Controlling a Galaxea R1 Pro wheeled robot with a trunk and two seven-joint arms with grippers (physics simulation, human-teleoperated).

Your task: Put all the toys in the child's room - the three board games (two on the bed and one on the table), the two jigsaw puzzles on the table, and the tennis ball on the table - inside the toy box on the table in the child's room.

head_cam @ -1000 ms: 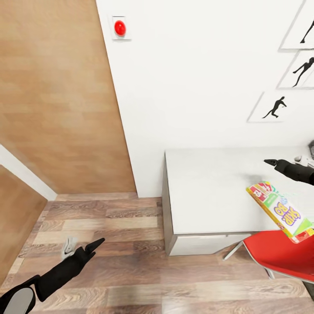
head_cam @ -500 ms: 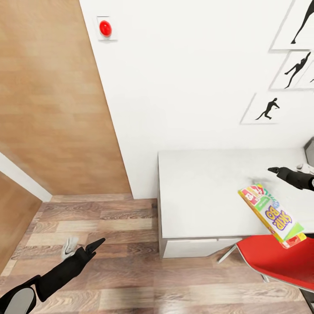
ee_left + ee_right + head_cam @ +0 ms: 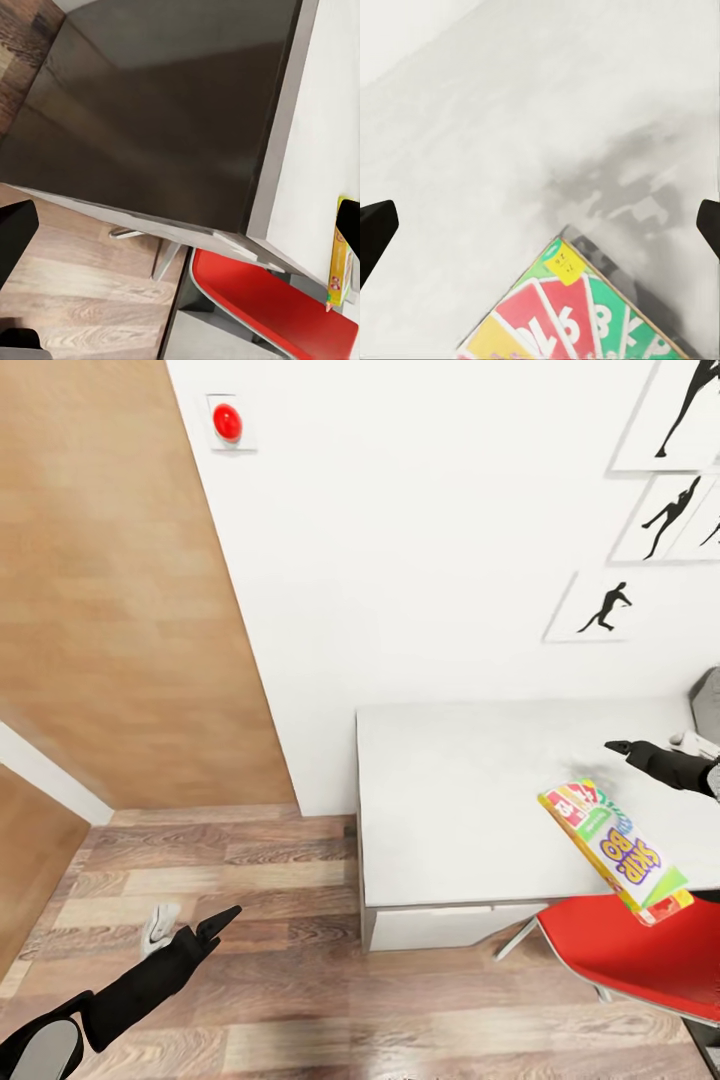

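The green, red and yellow Skip-Bo board game (image 3: 612, 850) stands tilted at the front edge of the table (image 3: 450, 800). Its upper corner is over the pale top and its lower end is by the red chair seat. My right gripper (image 3: 612, 745) hovers just above that corner. In the right wrist view its fingertips stand wide apart, with the board game's corner (image 3: 570, 315) beyond them and no contact visible. My left gripper (image 3: 218, 922) hangs open over the wood floor, left of the table. The left wrist view shows the board game (image 3: 341, 259) edge-on.
A red chair (image 3: 620, 960) is tucked at the table's front right. A white part of my arm shows by my left gripper. A wood-panelled wall stands at the left. Silhouette pictures (image 3: 605, 605) hang above the table. A grey corner (image 3: 708, 695) shows at the right edge.
The whole view has swung slightly, so the table, chair and board game sit further left in the picture. The right gripper dipped a little. The left arm has not moved.
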